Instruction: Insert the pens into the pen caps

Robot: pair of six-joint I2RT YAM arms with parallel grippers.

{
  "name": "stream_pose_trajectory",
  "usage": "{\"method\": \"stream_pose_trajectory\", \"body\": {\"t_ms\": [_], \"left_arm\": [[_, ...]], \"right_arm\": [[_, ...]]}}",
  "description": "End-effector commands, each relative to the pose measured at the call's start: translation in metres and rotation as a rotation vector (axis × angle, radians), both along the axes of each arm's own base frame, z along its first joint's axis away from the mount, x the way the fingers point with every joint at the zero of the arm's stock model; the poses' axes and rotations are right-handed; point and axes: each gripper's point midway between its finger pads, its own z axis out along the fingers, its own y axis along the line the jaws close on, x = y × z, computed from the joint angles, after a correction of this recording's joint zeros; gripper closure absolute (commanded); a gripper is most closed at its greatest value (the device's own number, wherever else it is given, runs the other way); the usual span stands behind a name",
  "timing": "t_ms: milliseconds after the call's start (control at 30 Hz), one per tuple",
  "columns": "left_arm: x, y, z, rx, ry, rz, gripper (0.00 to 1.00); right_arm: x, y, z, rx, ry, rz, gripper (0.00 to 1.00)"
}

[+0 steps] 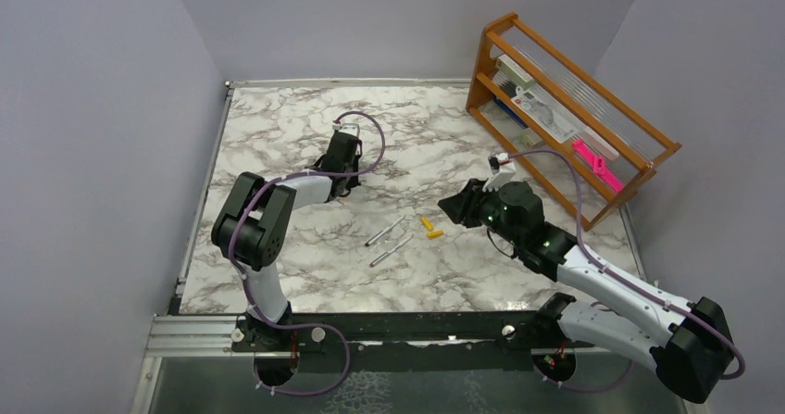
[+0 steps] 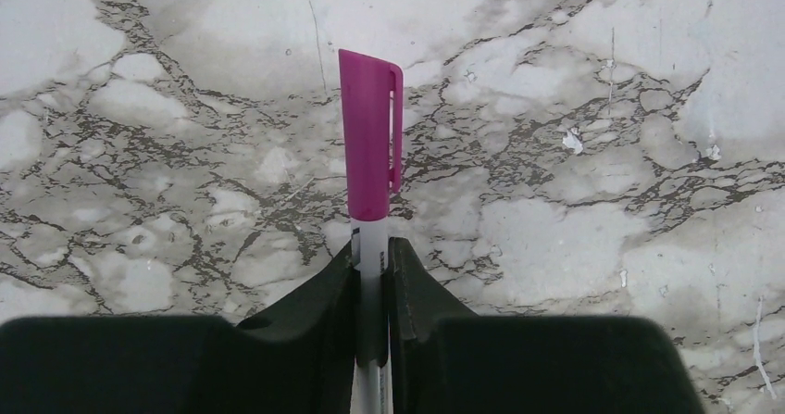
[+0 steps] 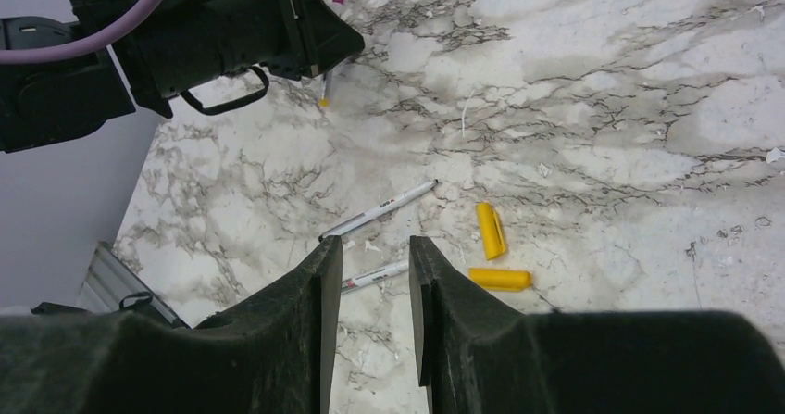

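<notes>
My left gripper [image 2: 373, 252] is shut on a silver-grey pen [image 2: 371, 233] that has the magenta cap [image 2: 370, 141] on its far end, held over the marble at the back left [image 1: 344, 181]. Two more pens [image 1: 384, 231] [image 1: 391, 250] lie loose mid-table, with two yellow caps [image 1: 427, 222] [image 1: 434, 234] just to their right. My right gripper [image 1: 447, 208] hovers to the right of them, open and holding nothing [image 3: 367, 257]. Its wrist view shows both pens [image 3: 380, 208] [image 3: 375, 275], both yellow caps [image 3: 490, 230] [image 3: 500, 279], and the left gripper [image 3: 319, 39] at top left.
A wooden rack [image 1: 565, 108] stands at the back right, holding flat items and a bright pink object [image 1: 597, 164]. Grey walls close the table on the left, back and right. A metal rail [image 1: 370, 326] runs along the near edge.
</notes>
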Motion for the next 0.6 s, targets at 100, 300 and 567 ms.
{"method": "stream_pose_trajectory", "body": {"t_ms": [100,300,567], "left_arm": [[-0.013,0.002,-0.009,0.002,0.059,-0.018,0.7],[-0.01,-0.002,0.005,-0.019,0.034,-0.024,0.67],[-0.01,-0.002,0.021,-0.036,0.011,-0.018,0.67]], "right_arm": [[-0.001,0.005,-0.004,0.016,0.005,0.024,0.68],[-0.002,0.007,-0.006,0.02,0.012,0.036,0.68],[-0.003,0.006,-0.004,0.025,0.014,0.031,0.68]]}}
